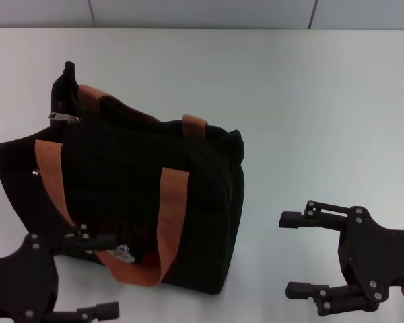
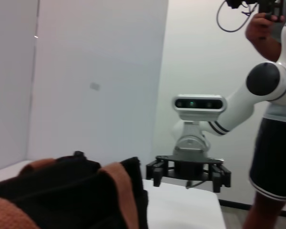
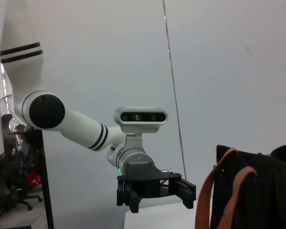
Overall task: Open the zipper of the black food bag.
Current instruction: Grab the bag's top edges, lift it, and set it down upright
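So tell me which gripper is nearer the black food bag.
The left. The left gripper sits at the black food bag's near corner, overlapping it in the head view. The right gripper hangs open off to the bag's right, with bare table between.

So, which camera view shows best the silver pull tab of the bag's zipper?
The head view. There the silver pull tab shows plainly at the far left end of the black food bag. The left wrist view shows only the bag's top and handles, the right wrist view only one end of it; neither shows the tab.
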Robot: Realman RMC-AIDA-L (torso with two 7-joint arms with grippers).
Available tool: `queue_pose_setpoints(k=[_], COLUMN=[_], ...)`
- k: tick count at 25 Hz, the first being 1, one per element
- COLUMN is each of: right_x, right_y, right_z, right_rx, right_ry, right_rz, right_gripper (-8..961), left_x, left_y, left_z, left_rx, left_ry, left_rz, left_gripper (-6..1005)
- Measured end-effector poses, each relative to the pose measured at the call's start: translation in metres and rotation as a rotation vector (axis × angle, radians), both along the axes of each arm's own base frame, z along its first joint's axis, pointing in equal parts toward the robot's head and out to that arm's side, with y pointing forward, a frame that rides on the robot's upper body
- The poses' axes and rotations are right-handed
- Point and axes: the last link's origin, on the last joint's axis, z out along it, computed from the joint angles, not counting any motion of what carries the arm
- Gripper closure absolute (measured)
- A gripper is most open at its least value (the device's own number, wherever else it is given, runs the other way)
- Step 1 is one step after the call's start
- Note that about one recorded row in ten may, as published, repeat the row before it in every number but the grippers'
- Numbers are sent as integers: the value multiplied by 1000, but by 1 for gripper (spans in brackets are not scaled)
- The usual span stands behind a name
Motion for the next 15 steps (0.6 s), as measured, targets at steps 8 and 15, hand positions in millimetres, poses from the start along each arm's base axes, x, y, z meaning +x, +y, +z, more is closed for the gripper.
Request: queue_pose_setpoints(k=[8, 15], right_x=[0, 2], right_y=[0, -2], right_z=[-1, -1], right_rx=[4, 10], right_ry=[4, 7], right_rz=[-6, -19], right_gripper=[115, 115], left_x=[-14, -50], left_y=[-9, -28], left_z=[16, 54], left_rx=[82, 337], left_ry=[2, 13], left_rz=[72, 285], left_gripper=[219, 250])
